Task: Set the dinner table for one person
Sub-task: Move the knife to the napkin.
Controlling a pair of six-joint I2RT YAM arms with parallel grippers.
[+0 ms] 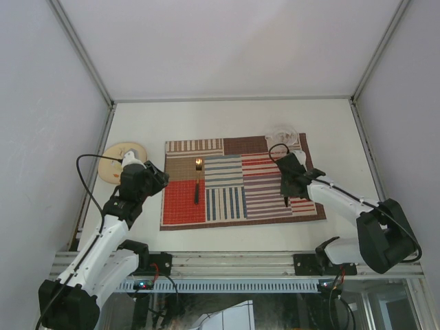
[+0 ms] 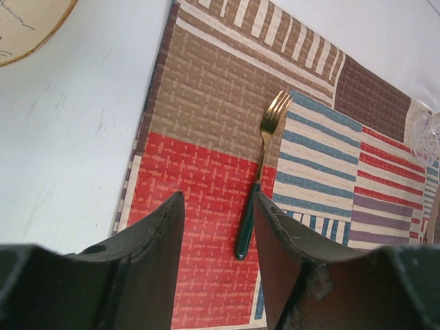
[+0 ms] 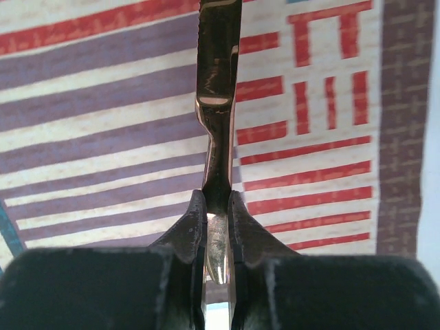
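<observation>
Table [image 1: 227,113] white, railed, fills my top view, everything sits on it. Striped patchwork mat [image 1: 220,175] lies at its centre. Cream plate [image 1: 113,165] on bare table just left of mat. I see left gripper [image 2: 218,206] above mat's red patch, jaws apart, nothing between. Right gripper [image 3: 216,206] over mat's right stripes, clamped on gold utensil [image 3: 218,103]. Green-handled fork [image 2: 258,179] flat on mat, tines pointing away. Clear glass [image 2: 426,134] at mat's far right corner.

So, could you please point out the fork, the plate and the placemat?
fork [image 2: 256,182], left wrist view, neck above handle.
plate [image 1: 113,172], top view, bare left part.
placemat [image 1: 223,172], top view, striped middle panel.
</observation>
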